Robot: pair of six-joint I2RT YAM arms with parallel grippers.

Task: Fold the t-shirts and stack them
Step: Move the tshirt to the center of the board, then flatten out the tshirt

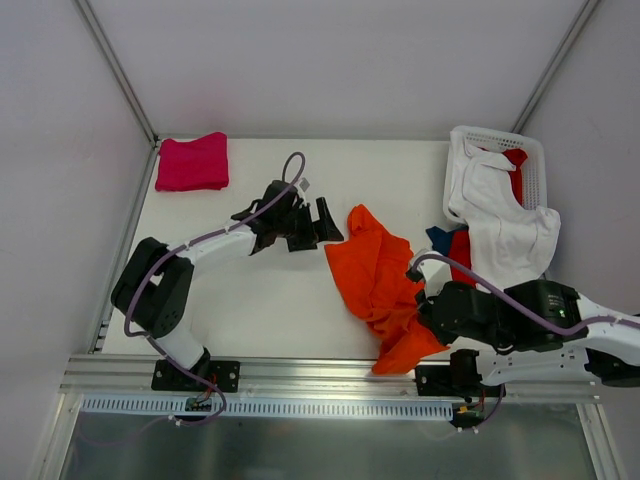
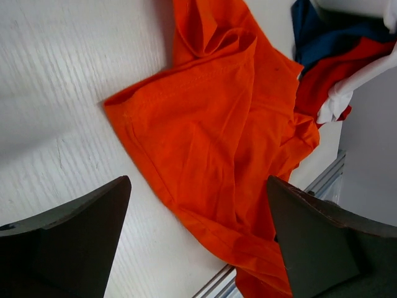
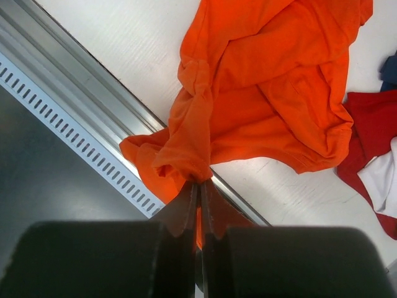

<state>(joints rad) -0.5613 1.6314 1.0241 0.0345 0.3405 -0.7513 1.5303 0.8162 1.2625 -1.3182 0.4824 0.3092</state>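
At the near edge, the right gripper [image 3: 200,188] is closed tight on a twisted bunch of the orange t-shirt [image 1: 376,268], its two fingers pressed together with cloth pinched between them. That pinched end hangs over the aluminium rail [image 1: 300,370] that runs along the front of the table [image 1: 270,300].

From there the orange t-shirt stretches away across the table, right of centre, crumpled and creased, with one stitched hem showing on its left side. It is not folded.

Farther in, the left gripper [image 1: 313,222] sits just left of the shirt's far end. Its fingers are spread wide and hold nothing (the wrist view shows bare table and the orange hem between them). The fingertips do not touch the table.

To the right of the orange cloth lie a red t-shirt [image 1: 460,250] and a dark blue t-shirt [image 1: 437,238], both rumpled and partly covered by a white t-shirt [image 1: 505,228]. The white one spills out of the white slotted basket [image 1: 535,160] in the far right corner, where more red cloth shows inside.

In the far left corner, well apart from the rest, a magenta t-shirt [image 1: 192,162] lies folded into a neat rectangle.
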